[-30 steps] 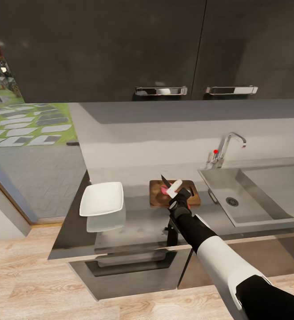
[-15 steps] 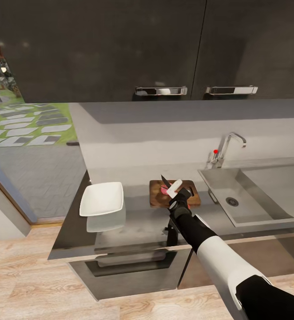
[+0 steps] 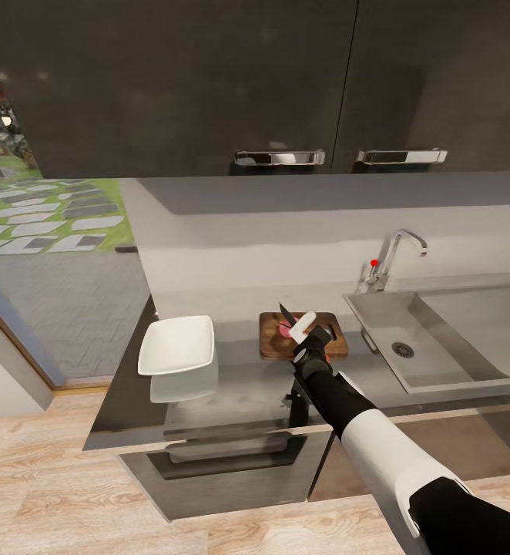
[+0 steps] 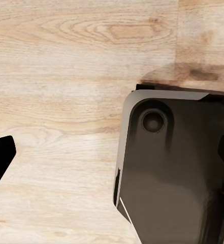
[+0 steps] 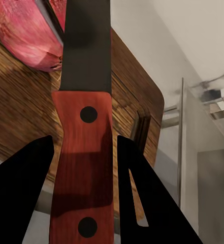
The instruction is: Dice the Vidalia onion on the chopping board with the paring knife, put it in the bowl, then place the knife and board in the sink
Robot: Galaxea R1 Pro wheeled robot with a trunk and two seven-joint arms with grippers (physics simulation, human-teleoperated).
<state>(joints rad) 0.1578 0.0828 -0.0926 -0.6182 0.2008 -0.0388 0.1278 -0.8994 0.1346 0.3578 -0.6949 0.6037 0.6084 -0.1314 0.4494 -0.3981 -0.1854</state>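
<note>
No change over the last second: right claw [image 5: 84,203] stays clamped on the paring knife [image 5: 86,127], blade over the Vidalia onion [image 5: 25,38] on the chopping board [image 3: 274,343]. Dicing appears stalled. Left claw's state cannot be told.

Paring knife [image 5: 84,137]: orange-red handle w/ two black rivets, dark blade. Vidalia onion [image 5: 23,35]: pink-red, faint streaks. Chopping board [image 5: 20,112]: dark brown, fine grain. Bowl [image 3: 176,344]: white. Table [image 3: 239,393]: glossy grey. Sink [image 3: 447,339]: grey steel, red dot on the tap. Cabinets [image 3: 193,77]: dark grey. Floor [image 4: 56,76]: pale wood. Fingers [image 5: 20,193]: black.
</note>
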